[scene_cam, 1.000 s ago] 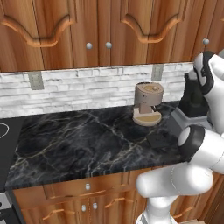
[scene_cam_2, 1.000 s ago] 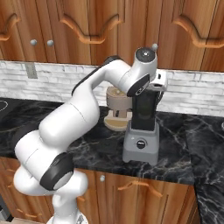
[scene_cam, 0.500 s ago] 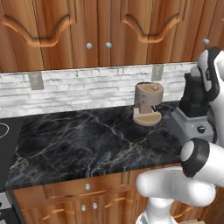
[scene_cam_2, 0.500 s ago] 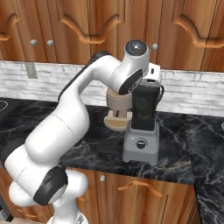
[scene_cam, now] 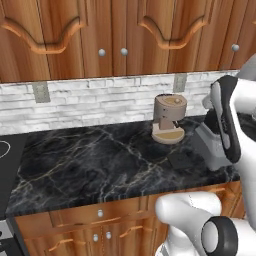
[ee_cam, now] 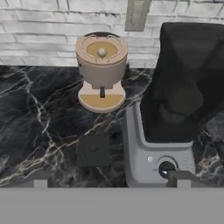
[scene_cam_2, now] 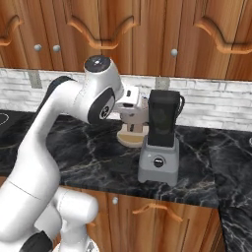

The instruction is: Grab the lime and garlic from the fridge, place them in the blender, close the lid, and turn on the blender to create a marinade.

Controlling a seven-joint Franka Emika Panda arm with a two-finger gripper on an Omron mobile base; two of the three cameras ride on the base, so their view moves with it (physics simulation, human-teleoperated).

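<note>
The blender [scene_cam_2: 159, 147] stands on the dark marble counter, its grey base [ee_cam: 153, 157] with a black knob [ee_cam: 166, 168] under a tall black jar [ee_cam: 188, 83]; my arm partly covers the blender [scene_cam: 212, 147] in the left base view. The lid [ee_cam: 93, 150] lies flat on the counter to the left of the base, and this lid [scene_cam: 181, 159] sits in front of the coffee machine. My gripper [ee_cam: 109, 179] is open and holds nothing, its fingertips [ee_cam: 40, 177] wide apart above the counter's front. The hand [scene_cam_2: 130, 101] hangs left of the jar's top. The lime, garlic and fridge are out of view.
A tan coffee machine [scene_cam: 169, 117] stands against the brick wall, just left of the blender and behind the lid. A stove top [scene_cam: 5, 150] borders the counter at the far left. Wooden cabinets hang above, and the counter's front edge [scene_cam: 100, 197] runs below.
My hand has drawn back to the left from the top of the blender jar, and its jaws have spread wider. The blender, lid and coffee machine have not moved.
</note>
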